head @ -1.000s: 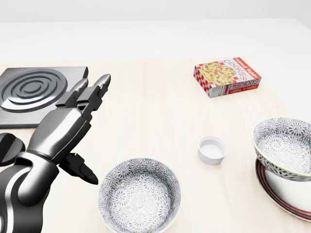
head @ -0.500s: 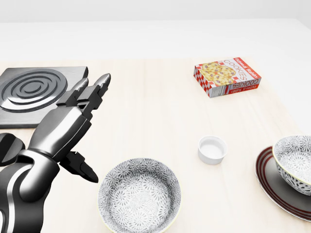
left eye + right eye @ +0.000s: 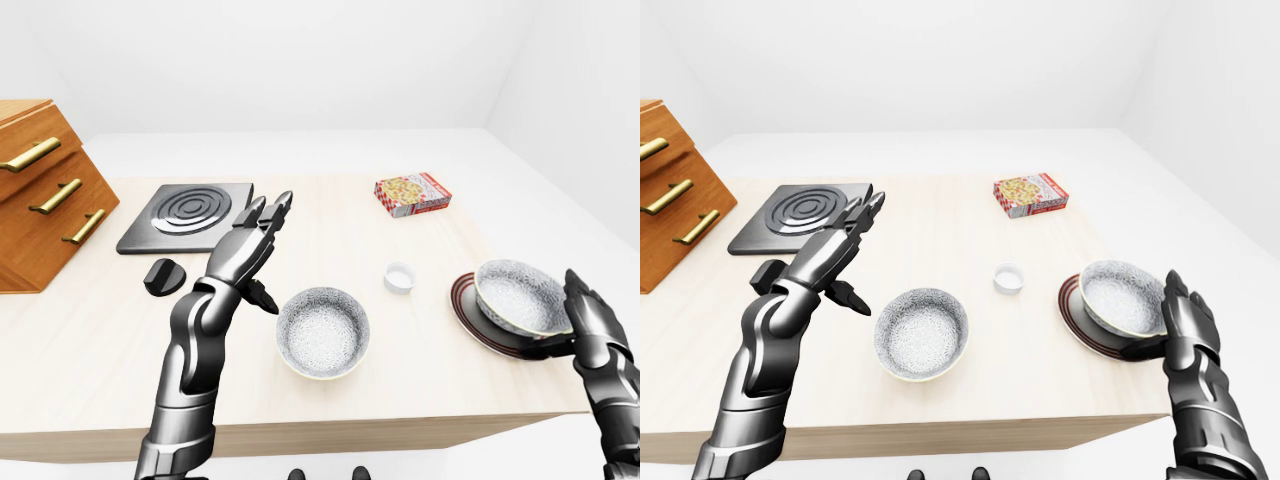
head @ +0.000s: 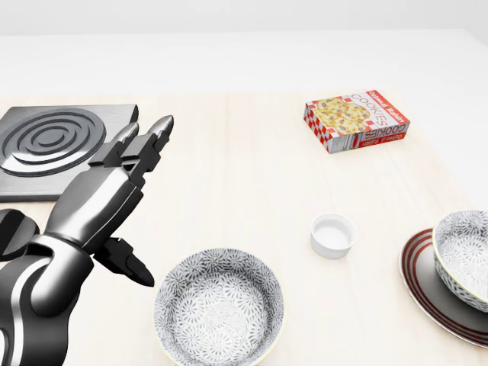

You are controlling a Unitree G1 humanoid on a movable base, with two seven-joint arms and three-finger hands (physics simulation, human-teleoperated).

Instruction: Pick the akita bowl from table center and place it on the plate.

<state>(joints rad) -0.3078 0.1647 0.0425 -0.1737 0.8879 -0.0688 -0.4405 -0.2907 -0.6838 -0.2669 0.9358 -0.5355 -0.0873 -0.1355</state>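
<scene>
Head view aimed steeply down, close over table (image 4: pixel 229 198), plate (image 4: pixel 419 286) cut by right edge. Left-eye, right-eye views aimed same way, wider, whole tabletop and part of drawer unit (image 3: pixel 40 200) taken in. Right-eye scene shifted left against left-eye. Shared by all three: hob (image 4: pixel 57 145), cookie box (image 4: pixel 356 120), plate
</scene>
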